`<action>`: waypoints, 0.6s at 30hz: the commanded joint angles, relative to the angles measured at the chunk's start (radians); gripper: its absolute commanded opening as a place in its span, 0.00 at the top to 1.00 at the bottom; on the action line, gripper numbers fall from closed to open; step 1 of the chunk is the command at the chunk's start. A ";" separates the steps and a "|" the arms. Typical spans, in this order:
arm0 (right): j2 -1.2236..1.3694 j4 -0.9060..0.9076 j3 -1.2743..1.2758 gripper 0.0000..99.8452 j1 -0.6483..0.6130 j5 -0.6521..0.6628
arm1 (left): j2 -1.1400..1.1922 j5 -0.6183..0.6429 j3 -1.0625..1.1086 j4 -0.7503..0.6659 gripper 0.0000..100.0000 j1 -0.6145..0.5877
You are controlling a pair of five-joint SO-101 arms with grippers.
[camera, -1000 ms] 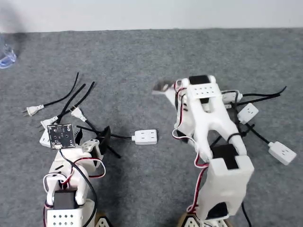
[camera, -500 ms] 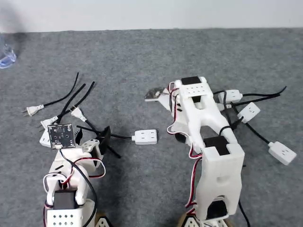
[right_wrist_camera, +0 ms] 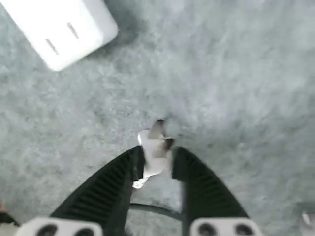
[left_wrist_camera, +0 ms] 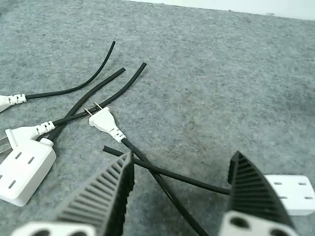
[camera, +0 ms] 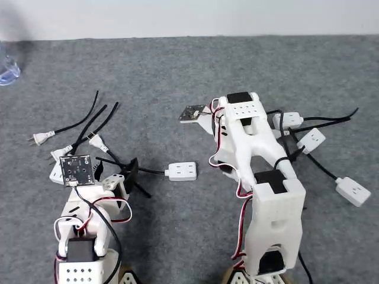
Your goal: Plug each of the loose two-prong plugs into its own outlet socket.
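Note:
My right gripper (right_wrist_camera: 156,152) is closing on a small white two-prong plug (right_wrist_camera: 153,156), prongs pointing down at the grey carpet. A white outlet block (right_wrist_camera: 61,29) lies a little beyond it. In the high view my right arm (camera: 251,136) covers that gripper. My left gripper (left_wrist_camera: 183,156) is open low over a black cable (left_wrist_camera: 162,172). A loose white plug (left_wrist_camera: 103,119) lies just ahead of it, and two more plugs (camera: 38,138) (camera: 61,152) lie farther left. A white outlet (left_wrist_camera: 22,169) lies to one side of the left gripper and another outlet (left_wrist_camera: 290,194) to the other.
Three more white outlets (camera: 287,120) (camera: 311,141) (camera: 353,191) with tangled black cords lie beside the right arm. The centre outlet (camera: 182,171) rests between the two arms. Grey carpet (camera: 166,71) stretches to the far wall. A clear object (camera: 7,68) sits at the far left edge.
The right arm has reached a little forward and swung slightly left, carrying its wrist toward the centre outlet. The left arm has stayed still.

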 commanded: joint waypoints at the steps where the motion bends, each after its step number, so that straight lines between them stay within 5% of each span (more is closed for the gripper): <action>1: -0.007 -0.077 -0.051 0.98 0.030 0.011 | -0.008 -0.009 -0.005 -0.028 0.71 0.005; 18: 0.087 -0.219 -0.057 0.96 0.125 0.057 | -0.008 -0.009 -0.005 -0.028 0.71 0.005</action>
